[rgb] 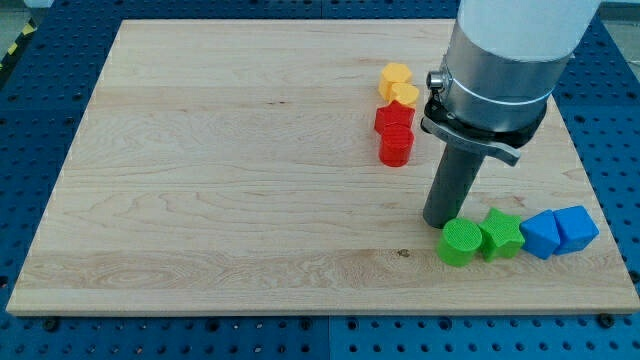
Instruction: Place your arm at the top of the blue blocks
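Wooden board [250, 180] on a blue perforated table: my tip [440, 222], a bare rod with no claw to spread or pinch, stands just behind the green cylinder [460, 243]. Both blue blocks [558, 232] touch near the view's right edge, beside a green star [501, 235]. Arm housing hides the board's upper right. Red [395, 133] and yellow blocks [398, 84] cluster well apart, leaving open room left.

A robotics laboratory bench. A pale wooden board [250, 160] serves as the work surface and lies on a blue metal table [40, 90] perforated with a regular grid of mounting holes, typical of test rigs. A grey and white industrial robot arm [500, 70] stands over the board. Yellow-black hazard tape [14, 45] marks the upper left corner.
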You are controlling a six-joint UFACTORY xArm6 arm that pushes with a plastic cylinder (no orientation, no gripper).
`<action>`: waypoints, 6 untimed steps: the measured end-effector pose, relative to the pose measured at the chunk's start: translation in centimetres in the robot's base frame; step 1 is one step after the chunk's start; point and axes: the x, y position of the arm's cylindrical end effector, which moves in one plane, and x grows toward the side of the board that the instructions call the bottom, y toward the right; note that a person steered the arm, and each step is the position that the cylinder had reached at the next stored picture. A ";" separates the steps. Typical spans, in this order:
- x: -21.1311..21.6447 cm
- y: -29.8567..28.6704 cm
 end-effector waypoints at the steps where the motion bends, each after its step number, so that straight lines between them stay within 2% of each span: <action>1: 0.0 0.0; 2: -0.1 -2.0; 3: -3.0 -4.3; 4: -5.5 0.0; 6: -5.6 0.7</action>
